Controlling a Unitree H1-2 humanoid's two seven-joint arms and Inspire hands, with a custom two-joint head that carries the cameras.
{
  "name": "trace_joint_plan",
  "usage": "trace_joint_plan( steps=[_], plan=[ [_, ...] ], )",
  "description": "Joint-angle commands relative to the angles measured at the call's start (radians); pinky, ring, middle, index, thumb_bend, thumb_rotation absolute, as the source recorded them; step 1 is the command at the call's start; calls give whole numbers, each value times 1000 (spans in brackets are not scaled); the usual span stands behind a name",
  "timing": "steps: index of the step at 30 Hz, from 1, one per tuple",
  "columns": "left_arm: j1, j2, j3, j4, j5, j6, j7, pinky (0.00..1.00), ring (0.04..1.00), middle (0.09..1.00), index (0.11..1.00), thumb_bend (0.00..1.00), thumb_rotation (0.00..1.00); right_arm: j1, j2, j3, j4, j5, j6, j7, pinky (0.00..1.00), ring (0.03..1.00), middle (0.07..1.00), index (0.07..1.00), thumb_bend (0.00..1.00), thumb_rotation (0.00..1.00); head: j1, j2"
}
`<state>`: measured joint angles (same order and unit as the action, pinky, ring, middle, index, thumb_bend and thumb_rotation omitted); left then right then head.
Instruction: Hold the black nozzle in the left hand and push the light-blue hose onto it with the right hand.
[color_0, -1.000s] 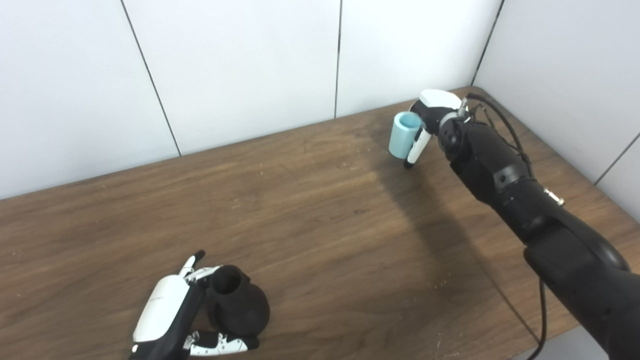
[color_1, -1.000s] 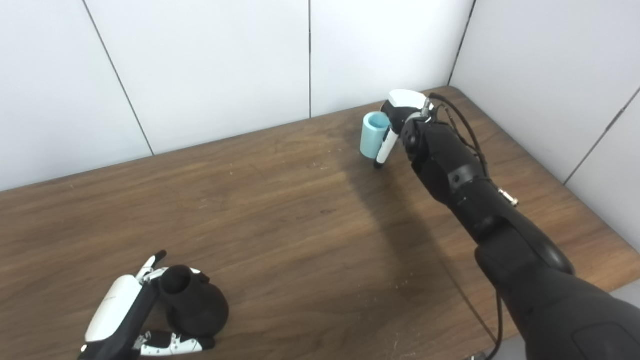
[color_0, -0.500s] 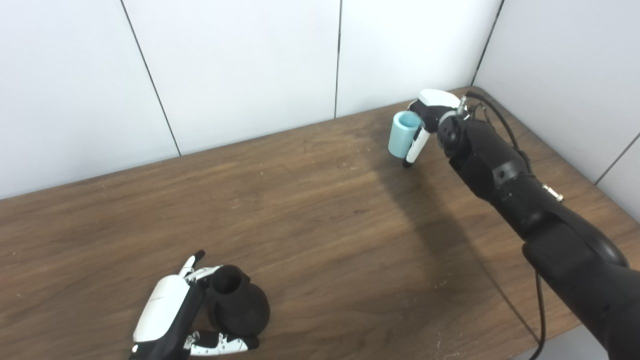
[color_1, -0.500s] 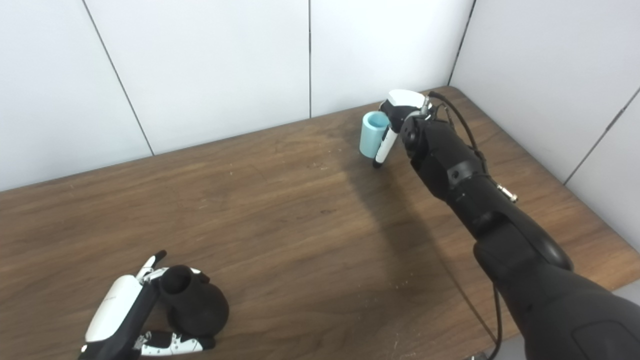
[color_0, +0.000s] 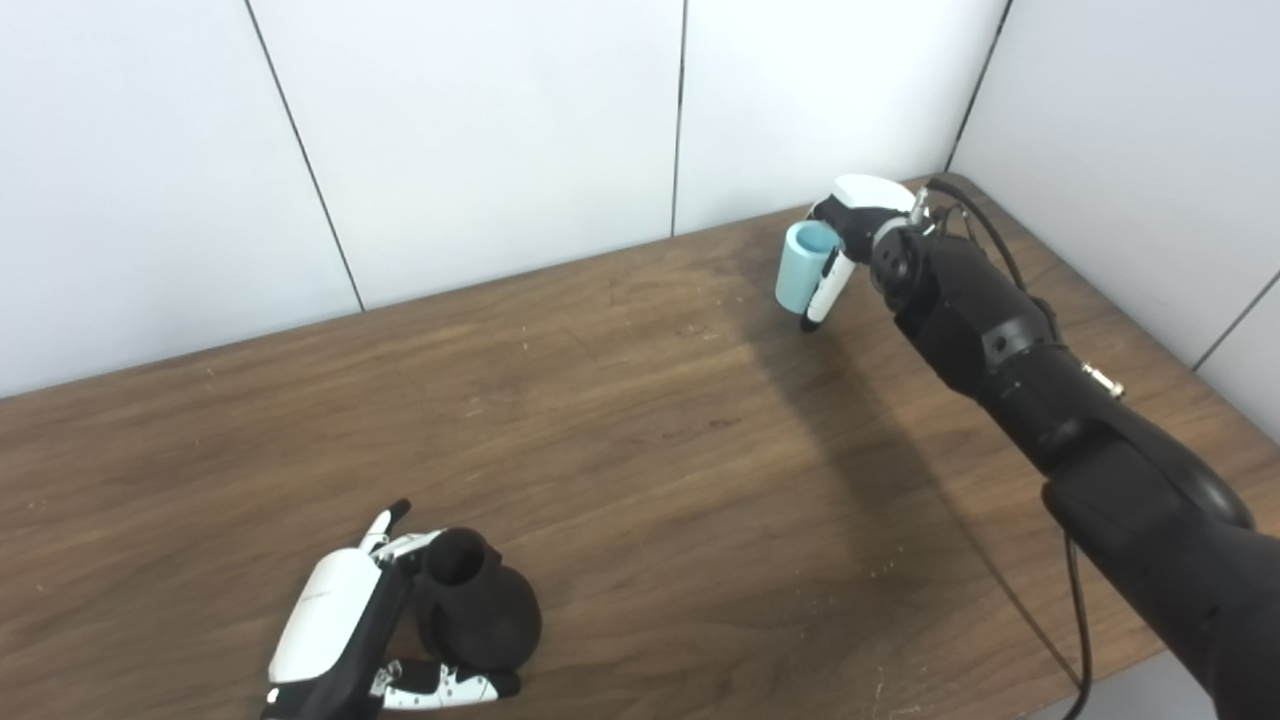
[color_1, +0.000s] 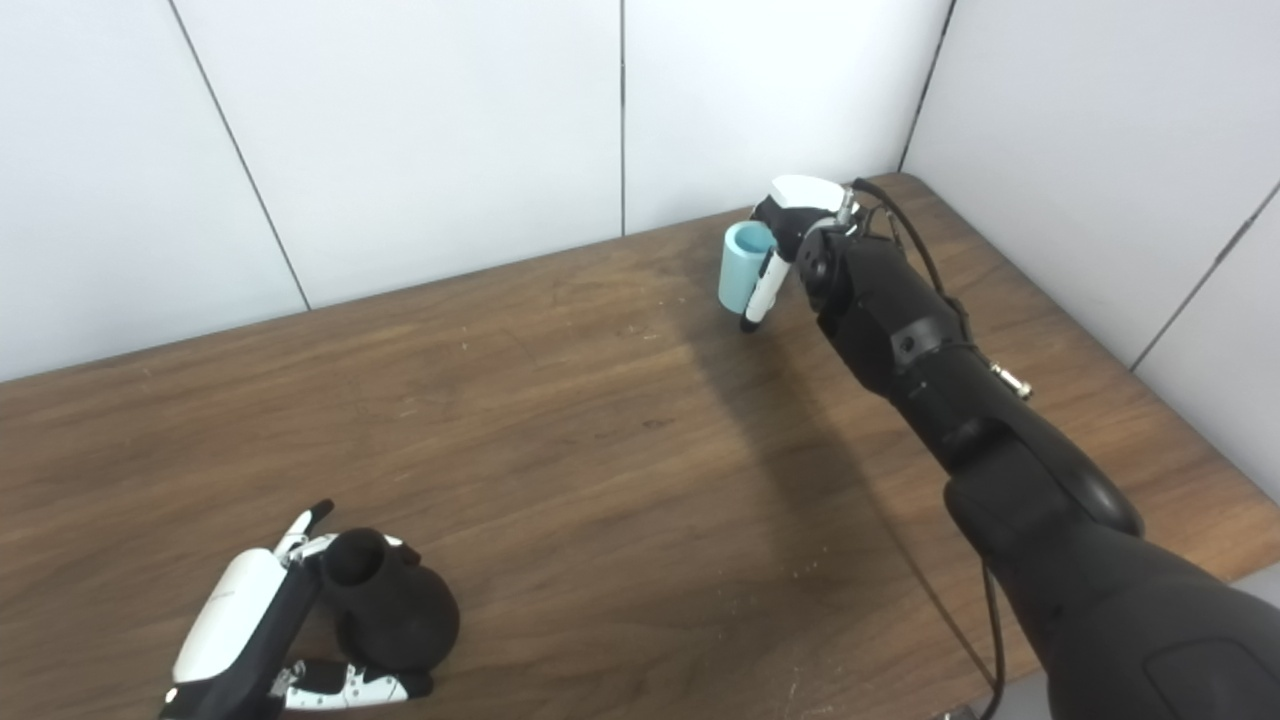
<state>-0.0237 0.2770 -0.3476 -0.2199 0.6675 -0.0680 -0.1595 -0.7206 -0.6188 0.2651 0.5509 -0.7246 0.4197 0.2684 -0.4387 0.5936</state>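
The light-blue hose (color_0: 801, 266) (a short, open-ended tube) stands upright beside the right hand (color_0: 850, 235) near the far right corner of the wooden table (color_0: 640, 430). It looks light and pliable; grip its wall, not the mouth. The left hand (color_0: 345, 635) wraps the black nozzle (color_0: 478, 612), probably rigid, near the front edge. White wall panels (color_0: 480, 120) enclose the table.

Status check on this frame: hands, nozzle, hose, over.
Left hand shut on black nozzle, near table edge. Right hand not yet shut on light-blue hose, far right corner. Parts far apart, not yet joined. Nothing between them.
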Motion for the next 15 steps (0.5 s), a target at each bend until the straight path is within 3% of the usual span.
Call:
trace_joint_plan(
  steps=[1, 4, 6, 8, 9, 10, 12, 14, 15],
  plan=[
    [17, 17, -8, 20, 48, 47, -41, 1000, 700, 471, 498, 524, 0, -65, -41, -12, -44, -1, -8, -19, 383, 466, 561, 770, 901, 21, -1, 2],
    [19, 16, -11, 18, 47, 49, -40, 1000, 699, 471, 498, 524, 0, -66, -42, -12, -59, 1, 0, -12, 420, 519, 622, 762, 905, 18, 0, 2],
    [19, 14, -13, 20, 49, 50, -38, 1000, 698, 471, 498, 524, 0, -66, -43, -11, -65, 1, 2, -9, 363, 447, 549, 756, 906, 9, 1, 3],
    [20, 13, -14, 19, 49, 52, -38, 1000, 698, 471, 498, 524, 0, -67, -44, -9, -63, 1, -1, -9, 399, 497, 621, 755, 906, 10, 3, 5],
    [20, 13, -15, 18, 49, 52, -39, 1000, 698, 466, 501, 524, 0, -68, -44, -9, -62, 1, -2, -9, 521, 609, 692, 750, 914, 12, 3, 5],
    [19, 13, -15, 17, 49, 53, -40, 1000, 698, 464, 502, 524, 0, -67, -45, -8, -66, 0, -1, -7, 562, 647, 716, 748, 917, 13, 3, 5],
    [18, 13, -16, 16, 49, 55, -41, 1000, 698, 460, 505, 523, 0, -65, -46, -7, -71, -1, -1, -5, 544, 642, 728, 748, 916, 11, 6, 7],
    [17, 13, -16, 15, 48, 57, -42, 1000, 698, 458, 505, 523, 0, -66, -46, -6, -68, -1, -3, -6, 538, 626, 696, 747, 913, 7, 6, 9],
    [17, 12, -16, 14, 48, 57, -43, 1000, 698, 458, 506, 523, 0, -66, -45, -5, -67, -1, -4, -7, 344, 402, 455, 746, 918, 2, 6, 9]
  ],
)
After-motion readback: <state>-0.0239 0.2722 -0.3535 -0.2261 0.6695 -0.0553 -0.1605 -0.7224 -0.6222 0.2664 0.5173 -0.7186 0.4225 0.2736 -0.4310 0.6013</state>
